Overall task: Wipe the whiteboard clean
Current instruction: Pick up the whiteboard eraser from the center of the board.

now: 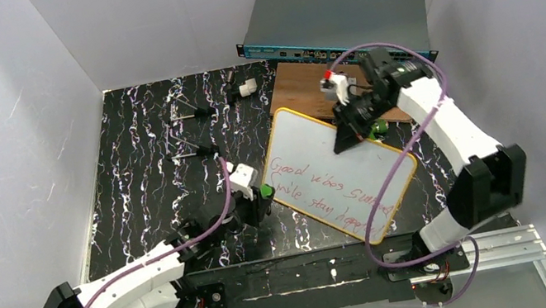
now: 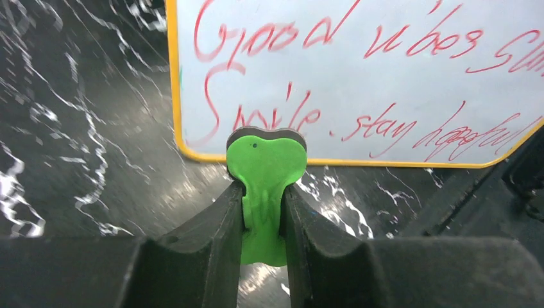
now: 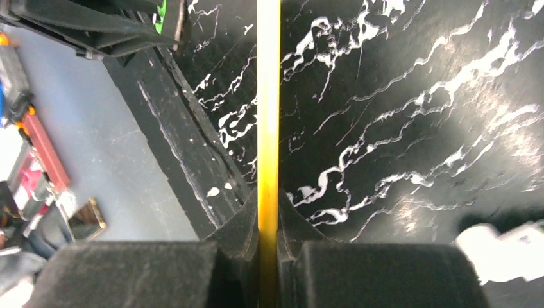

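Top external view is showing the whiteboard (image 1: 316, 140) held tilted above the middle-right of the black marbled table (image 1: 145, 159), with its far corner over a brown wooden board (image 1: 295, 83).

The right gripper (image 1: 350, 123) is pinching the board's far long edge. Its wrist camera is showing the jaws closed tight on the thin yellow frame, seen edge-on. That edge is looking raised well clear of the table.

The left gripper (image 1: 256, 199) is sitting just beside the board's near-left corner, clamping the stem of a green eraser (image 2: 264, 163). The jaws are nearly closed around it, and the dark felt is facing the board.

The red writing (image 1: 316, 183) is looking complete, so wiping is not yet under way. The step in hand is probably bringing the eraser to the surface. In the left wrist view the eraser head is overlapping the lower frame below "Smile". Whether it is touching is unclear.

The next move is likely calling for the felt to go flat onto the white face. It should then sweep along the lines while the right gripper is bracing the board against sliding.

The board's long axis is running from far-left to near-right. The lines of writing are following it, with their foot edge facing the left arm.
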You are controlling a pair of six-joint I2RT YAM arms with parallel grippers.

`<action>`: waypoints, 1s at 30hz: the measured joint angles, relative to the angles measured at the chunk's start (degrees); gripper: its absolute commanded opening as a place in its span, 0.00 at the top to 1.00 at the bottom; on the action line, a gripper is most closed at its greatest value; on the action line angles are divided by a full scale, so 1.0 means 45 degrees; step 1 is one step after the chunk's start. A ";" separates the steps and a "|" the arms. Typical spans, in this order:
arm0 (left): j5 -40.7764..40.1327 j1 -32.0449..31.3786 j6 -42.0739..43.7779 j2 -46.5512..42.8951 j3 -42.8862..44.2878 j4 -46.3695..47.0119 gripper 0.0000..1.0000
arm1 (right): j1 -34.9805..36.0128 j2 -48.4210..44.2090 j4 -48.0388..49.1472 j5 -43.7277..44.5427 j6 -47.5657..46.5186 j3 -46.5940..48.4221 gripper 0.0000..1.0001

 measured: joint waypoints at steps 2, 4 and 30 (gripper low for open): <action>-0.0316 0.0068 0.0729 -0.0335 -0.0146 0.0466 1.00 | 0.0617 0.1044 -0.0369 0.0185 -0.0248 0.1200 0.99; -0.0602 0.0311 0.1472 -0.0457 -0.0146 0.1020 1.00 | 0.1107 0.1943 -0.0437 0.0423 -0.0457 0.2409 0.99; 0.0884 0.3580 0.4177 0.5571 0.0996 0.6664 1.00 | 0.1904 0.4085 -0.0860 0.0583 -0.0709 0.4726 0.99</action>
